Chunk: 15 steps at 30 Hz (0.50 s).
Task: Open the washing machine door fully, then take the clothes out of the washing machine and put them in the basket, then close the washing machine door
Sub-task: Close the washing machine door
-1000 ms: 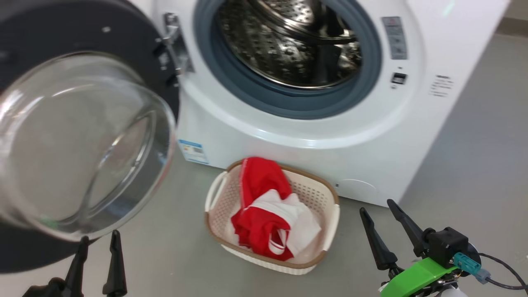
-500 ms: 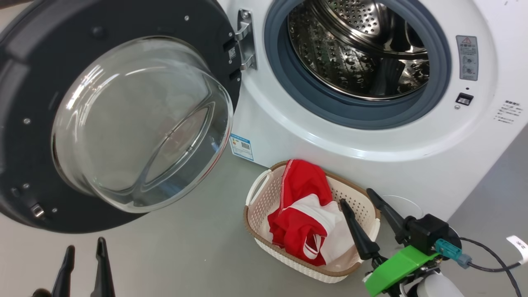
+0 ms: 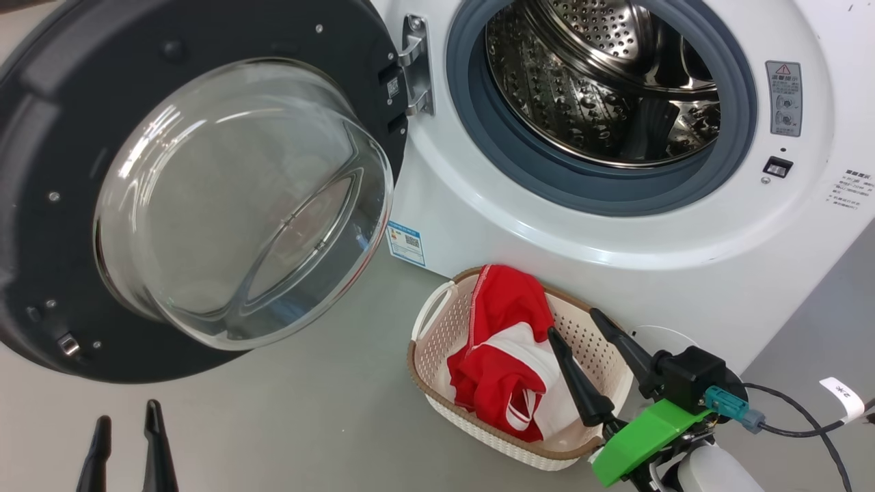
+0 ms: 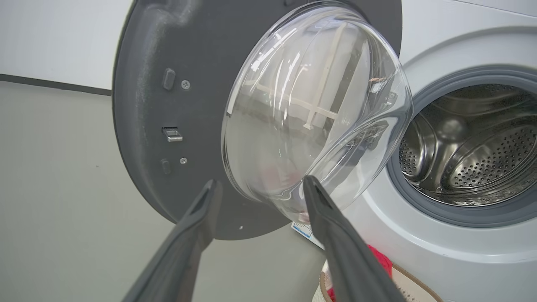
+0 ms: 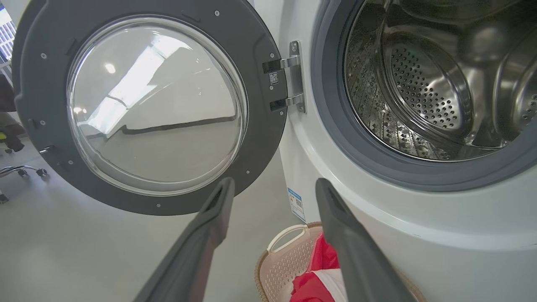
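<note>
Inches right gripper [image 3: 573,322] farther over basket [image 3: 451,418] holding clothes [image 3: 502,321], keeps it and left gripper [image 3: 126,411] spread empty, seemingly leaves only door [image 3: 205,34] to shut.

Grey floor [image 3: 307,410]; wht wall [image 4: 54,37]

Bottom edge crops left pincer [image 3: 127,411]; right pincer [image 3: 573,320] covers part of basket [image 3: 458,424]

Two long, tapered dark fingers [image 3: 577,383] on the right gripper [image 3: 573,322] — black block [image 3: 690,376], bright green bracket [image 3: 642,434], teal connector [image 3: 724,400], black cable [image 3: 800,429] with white tag [image 3: 846,398], white forearm [image 3: 711,473]; left gripper [image 3: 127,413] equally dark
</note>
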### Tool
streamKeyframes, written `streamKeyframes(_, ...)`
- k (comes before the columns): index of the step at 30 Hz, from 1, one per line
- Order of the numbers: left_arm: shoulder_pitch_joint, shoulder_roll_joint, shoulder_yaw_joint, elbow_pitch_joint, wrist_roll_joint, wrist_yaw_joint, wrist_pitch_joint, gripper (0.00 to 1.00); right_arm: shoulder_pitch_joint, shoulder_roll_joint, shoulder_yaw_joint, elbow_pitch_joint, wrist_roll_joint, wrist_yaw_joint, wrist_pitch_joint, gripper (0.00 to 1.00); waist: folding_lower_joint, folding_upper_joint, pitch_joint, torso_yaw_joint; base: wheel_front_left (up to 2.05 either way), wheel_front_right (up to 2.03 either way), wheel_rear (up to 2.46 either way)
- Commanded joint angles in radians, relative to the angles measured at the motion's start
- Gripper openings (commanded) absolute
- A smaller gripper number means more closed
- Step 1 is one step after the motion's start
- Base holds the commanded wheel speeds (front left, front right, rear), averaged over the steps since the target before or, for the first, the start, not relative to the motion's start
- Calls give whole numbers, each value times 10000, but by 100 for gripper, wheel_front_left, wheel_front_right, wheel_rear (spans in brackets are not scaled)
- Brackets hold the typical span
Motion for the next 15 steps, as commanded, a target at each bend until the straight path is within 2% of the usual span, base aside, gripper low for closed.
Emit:
streamKeyframes(1,-118,153,338,-403,-147,-29,-122,84,-256,7,262,-222,125,16,-48,100,0,0,-33,-10,0,0,0)
streamKeyframes(2,-151,153,335,-510,-230,-29,-122,35,-228,12,254,-230,136,16,-48,100,0,0,-52,-15,0,0,0)
streamKeyframes(3,-194,153,351,-657,-275,-29,-122,0,-188,19,239,-241,143,16,-48,100,0,0,-73,-20,0,0,0)
streamKeyframes(10,-896,318,1041,-2613,-162,-29,-122,0,241,110,-15,-370,133,16,-48,100,0,0,-190,-65,0,0,0)
streamKeyframes(12,-1305,604,1368,-3189,-191,-29,-122,0,363,134,-92,-415,114,16,-48,100,0,0,-201,-75,0,0,0)
streamKeyframes(15,-2049,1338,1753,-3725,-270,-29,-122,0,474,164,-209,-471,75,16,-48,100,0,0,-179,-85,0,0,0)
